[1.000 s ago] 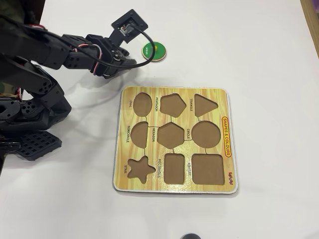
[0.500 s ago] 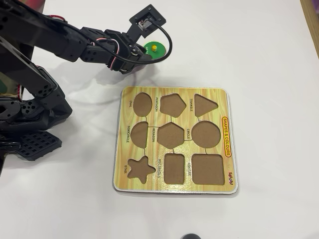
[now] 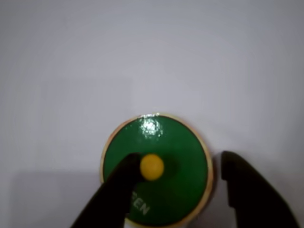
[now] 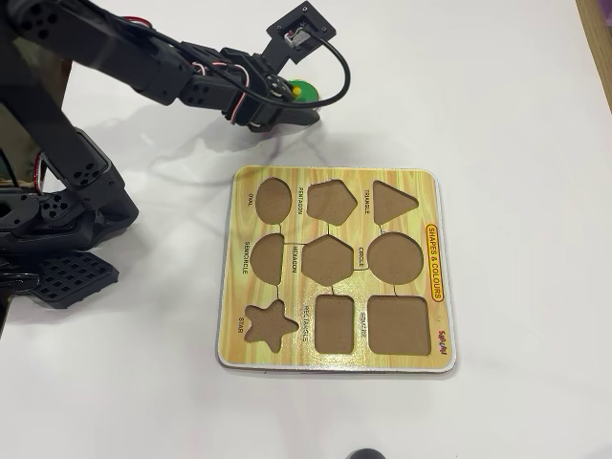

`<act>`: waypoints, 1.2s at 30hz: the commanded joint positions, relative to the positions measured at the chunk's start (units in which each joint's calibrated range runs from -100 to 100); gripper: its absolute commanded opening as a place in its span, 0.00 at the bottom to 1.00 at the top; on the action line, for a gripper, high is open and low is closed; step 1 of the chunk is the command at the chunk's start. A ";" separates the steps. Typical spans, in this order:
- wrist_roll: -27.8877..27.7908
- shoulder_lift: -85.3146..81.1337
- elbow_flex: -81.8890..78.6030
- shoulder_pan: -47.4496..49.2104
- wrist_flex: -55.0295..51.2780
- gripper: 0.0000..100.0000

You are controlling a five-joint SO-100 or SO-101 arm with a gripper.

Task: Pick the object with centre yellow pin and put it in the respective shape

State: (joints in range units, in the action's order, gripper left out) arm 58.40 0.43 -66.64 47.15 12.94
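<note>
1. Green and glossy, the disc (image 3: 156, 171) lies flat on the white table (image 3: 152, 57) right under the gripper (image 3: 178, 173), its yellow knob (image 3: 152, 167) standing up at the middle, which gives narrow fingers something to pinch.
2. In the wrist view the jaws stand apart: one dark finger (image 3: 116, 194) crosses the disc's face and sits just beside the knob, perhaps touching it, while the other finger (image 3: 247, 190) is off the disc's rim on the far side. Nothing is held yet.
3. That spacing suggests the fingers are straddling the knob, ready to close on it; the wide side has further to travel.
4. From the overhead view, the arm (image 4: 163, 67) reaches out long and low from its base, wrist tipped down over the disc (image 4: 304, 91).
5. A short way from the gripper lies the yellow board (image 4: 335, 273); its round hole (image 4: 397, 256), marked CIRCLE, is empty and waiting.
</note>
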 commanded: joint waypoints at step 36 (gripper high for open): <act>-0.61 -9.38 -8.45 5.69 0.37 0.20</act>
State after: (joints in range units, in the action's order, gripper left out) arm 57.98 -8.51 -76.17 53.32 12.68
